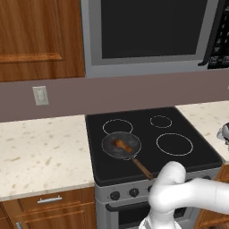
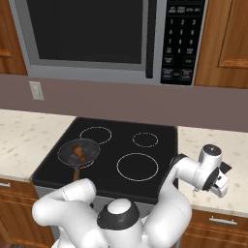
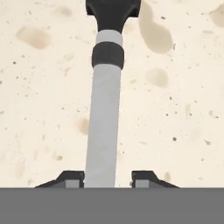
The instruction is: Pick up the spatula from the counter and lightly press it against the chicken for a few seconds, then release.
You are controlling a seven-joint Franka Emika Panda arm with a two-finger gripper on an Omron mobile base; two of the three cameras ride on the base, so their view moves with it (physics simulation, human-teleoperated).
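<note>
The spatula [image 3: 105, 109] lies on the speckled counter, its grey handle running up to a black collar and black blade [image 3: 113, 13]. My gripper [image 3: 107, 178] straddles the handle's near end. The left fingertip [image 3: 72, 178] sits against the handle, and a narrow gap shows beside the right one. In the right base view the hand [image 2: 213, 174] reaches down onto the counter right of the stove, with a dark piece of the spatula [image 2: 225, 168] beside it. The chicken [image 1: 120, 144] [image 2: 78, 152] lies in a dark pan [image 1: 109, 150] on the front left burner.
The pan's brown handle [image 1: 142, 167] points toward the stove's front edge. A black cooktop [image 2: 140, 167] lies between pan and hand. A microwave [image 2: 97, 34] hangs above the stove. Light counter [image 1: 40, 147] stretches left of the stove.
</note>
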